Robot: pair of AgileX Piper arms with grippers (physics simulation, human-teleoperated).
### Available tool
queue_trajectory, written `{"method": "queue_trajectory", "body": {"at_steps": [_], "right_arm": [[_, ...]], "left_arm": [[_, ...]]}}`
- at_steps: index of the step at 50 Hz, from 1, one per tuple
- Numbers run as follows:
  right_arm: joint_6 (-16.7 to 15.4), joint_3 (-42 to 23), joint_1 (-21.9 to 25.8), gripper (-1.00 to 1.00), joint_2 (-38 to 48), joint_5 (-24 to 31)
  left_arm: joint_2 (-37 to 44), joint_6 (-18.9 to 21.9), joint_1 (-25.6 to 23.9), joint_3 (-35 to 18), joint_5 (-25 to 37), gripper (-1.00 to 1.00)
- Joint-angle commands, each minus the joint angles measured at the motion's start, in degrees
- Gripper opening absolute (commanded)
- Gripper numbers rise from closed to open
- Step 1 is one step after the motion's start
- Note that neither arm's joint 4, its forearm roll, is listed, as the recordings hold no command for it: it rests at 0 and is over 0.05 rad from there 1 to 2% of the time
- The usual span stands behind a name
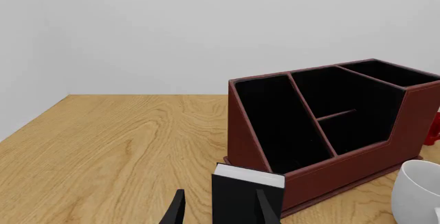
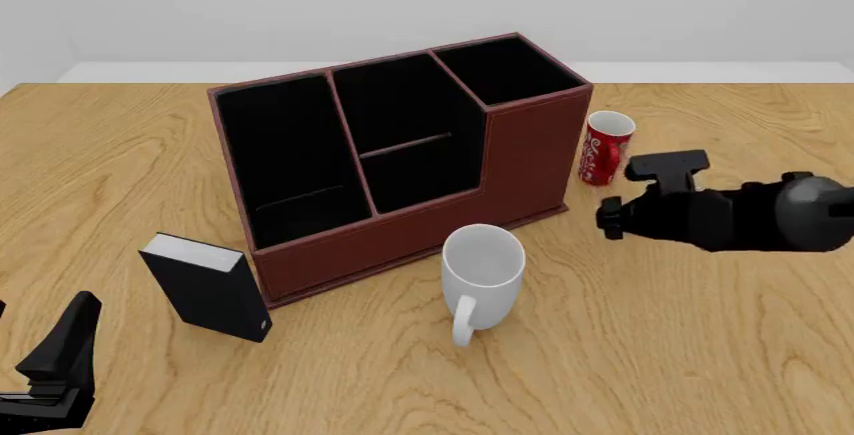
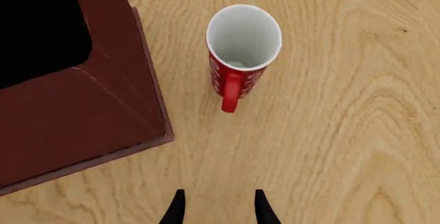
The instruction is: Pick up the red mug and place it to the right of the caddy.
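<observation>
**Red mug upright beside caddy, ungrasped**

Red mug [image 3: 242,54]: slim cylinder, white swirl pattern, white interior, looped red handle. It is stood on the wood-grain table [image 2: 694,335], just right of the leather-look, black-lined caddy [image 2: 527,160]. Right gripper [image 3: 218,208]: positioned above and short of the mug, fingers parted, nothing held or touched.

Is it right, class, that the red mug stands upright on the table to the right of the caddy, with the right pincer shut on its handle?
Not quite. The red mug does stand upright right of the caddy, but the right pincer is not on its handle. The right wrist view shows its fingers open, clear of the mug, with bare table between.
</observation>
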Motion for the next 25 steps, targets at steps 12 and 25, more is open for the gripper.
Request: {"method": "queue_trajectory", "body": {"at_steps": [12,25], "right_arm": [[5.9,31.0,1.9,1.00,-37.6,-1.5],[7.4,41.1,3.0,1.00,-70.8,17.0]], "left_arm": [[0.0,0.0,0.0,0.0,0.0,1.00],[0.0,0.0,0.0,0.0,0.0,1.00]]}}
